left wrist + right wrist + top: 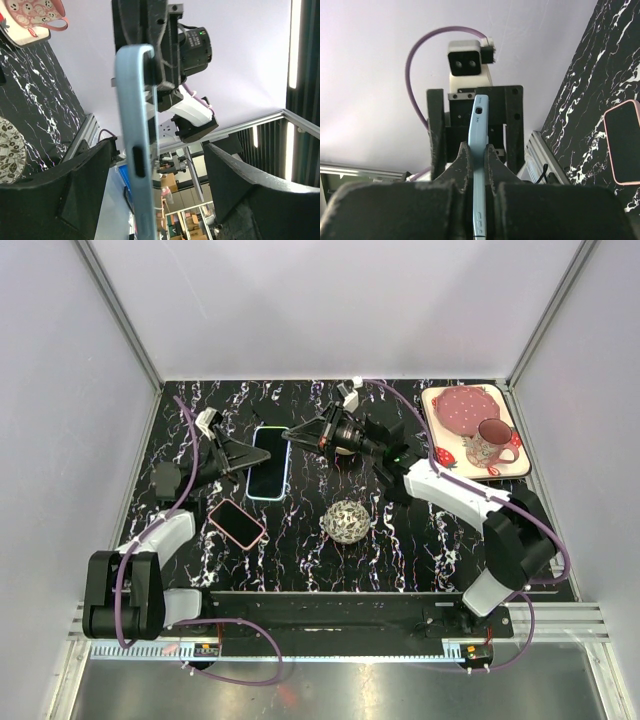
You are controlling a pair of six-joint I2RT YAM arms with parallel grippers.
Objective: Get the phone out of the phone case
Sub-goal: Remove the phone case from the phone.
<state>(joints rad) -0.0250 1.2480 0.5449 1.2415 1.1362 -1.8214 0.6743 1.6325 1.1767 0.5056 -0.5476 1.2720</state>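
Plain white walls enclose a black table (white-veined, like marble); aluminium posts at corners.

Phone held at mid-table, other things around it.
The phone, in its case, is flanked by the left gripper on its left and pinched at its right edge by the right gripper. A second phone is laid nearer, slightly left, with a ball to its right. A tray is set far right, a dish and a mug on it.
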